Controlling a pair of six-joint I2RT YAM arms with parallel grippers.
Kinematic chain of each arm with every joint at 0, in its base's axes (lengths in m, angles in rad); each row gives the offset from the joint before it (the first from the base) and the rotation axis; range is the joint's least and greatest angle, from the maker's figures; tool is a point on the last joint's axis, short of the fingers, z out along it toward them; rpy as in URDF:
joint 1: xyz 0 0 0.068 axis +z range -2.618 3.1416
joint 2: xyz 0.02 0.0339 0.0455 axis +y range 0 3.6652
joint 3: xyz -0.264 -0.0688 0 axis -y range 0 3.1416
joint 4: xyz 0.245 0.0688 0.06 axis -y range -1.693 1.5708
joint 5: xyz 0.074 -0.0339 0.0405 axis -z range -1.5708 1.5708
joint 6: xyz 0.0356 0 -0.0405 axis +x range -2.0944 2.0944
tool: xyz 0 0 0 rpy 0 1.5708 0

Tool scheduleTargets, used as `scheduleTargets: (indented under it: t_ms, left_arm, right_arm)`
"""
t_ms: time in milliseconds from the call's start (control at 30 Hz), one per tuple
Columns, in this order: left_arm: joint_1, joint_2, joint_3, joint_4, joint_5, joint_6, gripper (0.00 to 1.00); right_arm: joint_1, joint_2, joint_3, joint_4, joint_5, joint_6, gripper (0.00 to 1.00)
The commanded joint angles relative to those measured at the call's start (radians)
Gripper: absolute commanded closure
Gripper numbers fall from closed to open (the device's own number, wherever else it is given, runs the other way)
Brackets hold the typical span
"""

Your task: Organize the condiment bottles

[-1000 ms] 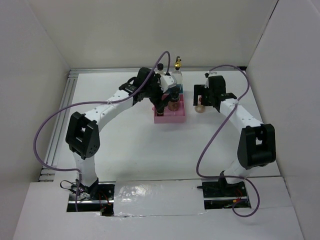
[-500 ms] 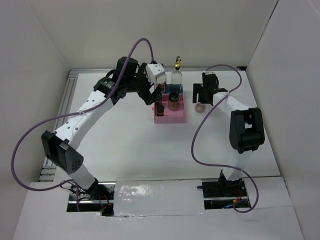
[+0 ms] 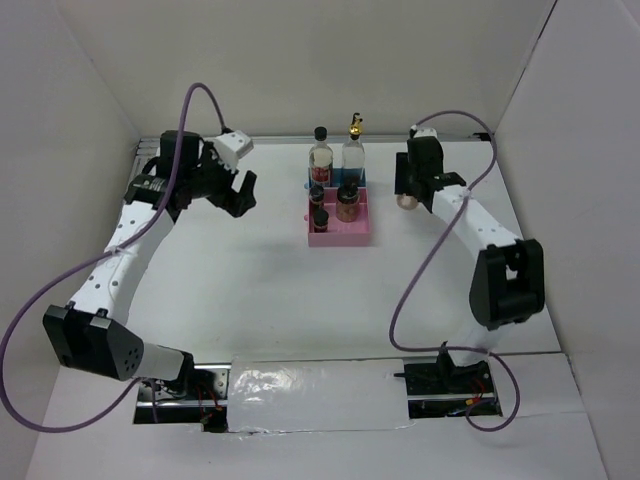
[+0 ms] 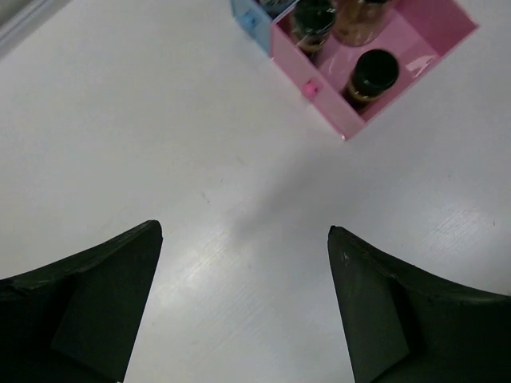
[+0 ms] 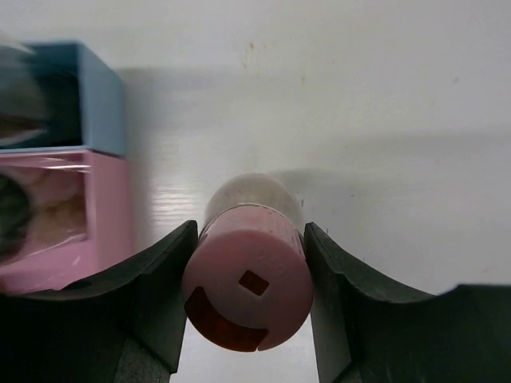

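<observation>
A short jar with a pale pink lid (image 5: 247, 275) is held up off the table right of the trays, and my right gripper (image 5: 249, 229) is shut on its lid, fingers pressing both sides. From above, that jar (image 3: 405, 202) shows just under the right gripper (image 3: 407, 197). The pink tray (image 3: 340, 238) holds three short dark jars (image 3: 347, 201). Behind it, the red-labelled bottle (image 3: 320, 155) and the gold-spouted bottle (image 3: 354, 150) stand in the blue tray (image 3: 363, 180). My left gripper (image 3: 238, 195) hangs open and empty over bare table, left of the trays. In the left wrist view the left gripper (image 4: 243, 231) is short of the pink tray (image 4: 319, 108).
White walls enclose the table on three sides. A metal rail (image 3: 125, 230) runs along the left edge. Purple cables loop above both arms. The blue tray's corner (image 5: 96, 96) and the pink tray's wall (image 5: 104, 215) lie close to the left of my right gripper.
My left arm has drawn back to the left, away from the trays, still open. My right gripper has moved in and closed on the pale-lidded jar.
</observation>
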Motion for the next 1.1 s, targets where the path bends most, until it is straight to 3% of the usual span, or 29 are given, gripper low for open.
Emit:
scheduleTargets:
  t_ms: [0,167,400,600,1067]
  left_arm:
    - [0.093,-0.072,-0.055,0.017,0.032,-0.073,0.03]
    - [0.207,-0.116,-0.173,0.035,0.076,-0.12,0.04]
    - [0.277,-0.155,-0.219,0.038,0.133,-0.15,0.04]
    - [0.299,-0.175,-0.228,0.035,0.144,-0.153,0.04]
    - [0.311,-0.184,-0.248,0.032,0.188,-0.163,0.04]
  right_arm:
    - [0.085,-0.205,0.012,-0.016,0.097,-0.044,1.0]
    - [0.236,-0.297,0.012,-0.092,0.075,-0.076,1.0]
    - [0.376,-0.253,0.021,-0.076,0.039,-0.042,1.0]
    - [0.396,-0.202,-0.005,-0.017,-0.033,-0.002,1.0]
    - [0.385,-0.011,0.032,-0.009,0.016,0.074,1.0]
